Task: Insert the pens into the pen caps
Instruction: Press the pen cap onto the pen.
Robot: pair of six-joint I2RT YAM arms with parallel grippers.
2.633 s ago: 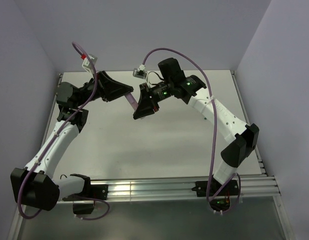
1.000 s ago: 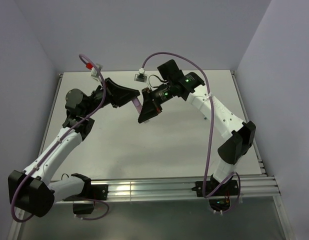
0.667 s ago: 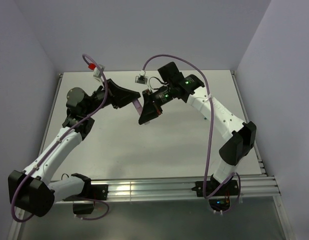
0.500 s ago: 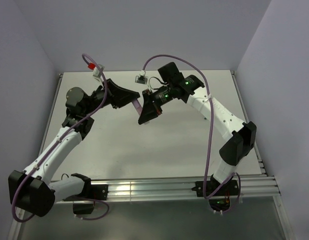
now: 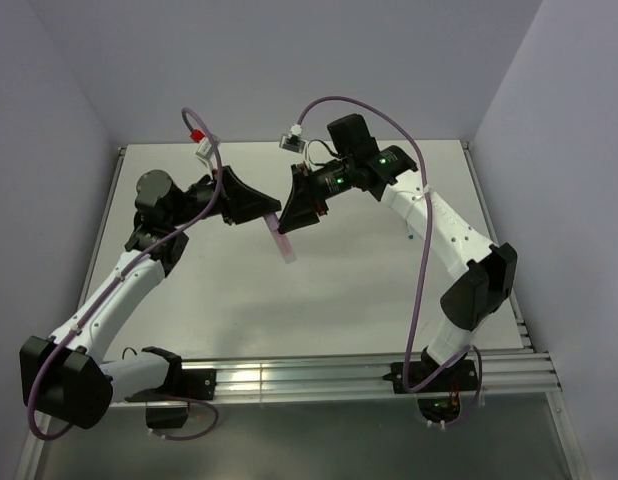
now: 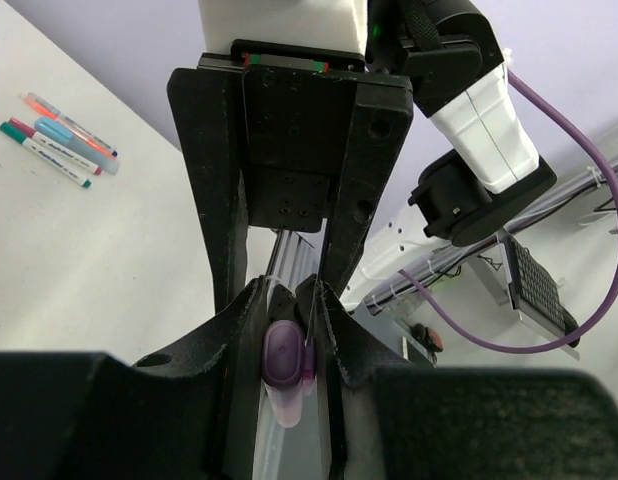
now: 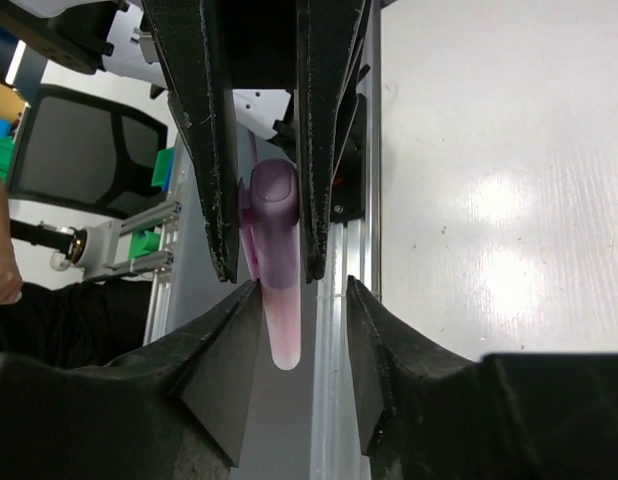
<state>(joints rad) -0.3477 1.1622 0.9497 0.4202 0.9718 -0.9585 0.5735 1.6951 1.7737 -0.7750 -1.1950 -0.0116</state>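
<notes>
A pen (image 5: 286, 246) with a pale pink barrel and a purple end that looks like a cap hangs above the table's middle. My left gripper (image 5: 274, 221) is shut on that purple end (image 6: 284, 352), and the barrel slants down from its fingers. My right gripper (image 5: 298, 213) stands just to the right of it, jaws open. In the right wrist view the pink barrel (image 7: 279, 320) lies in the gap of my right gripper (image 7: 301, 285), close to one finger and clear of the other. Several more pens (image 6: 59, 140) lie together on the table, far off in the left wrist view.
The white table (image 5: 349, 280) is walled on the left, back and right. An aluminium rail (image 5: 319, 375) runs along the near edge with both arm bases on it. Thick purple cables (image 5: 419, 280) loop over both arms.
My right gripper has opened. My left gripper has kept hold, and the pen's barrel now hangs free below it.
</notes>
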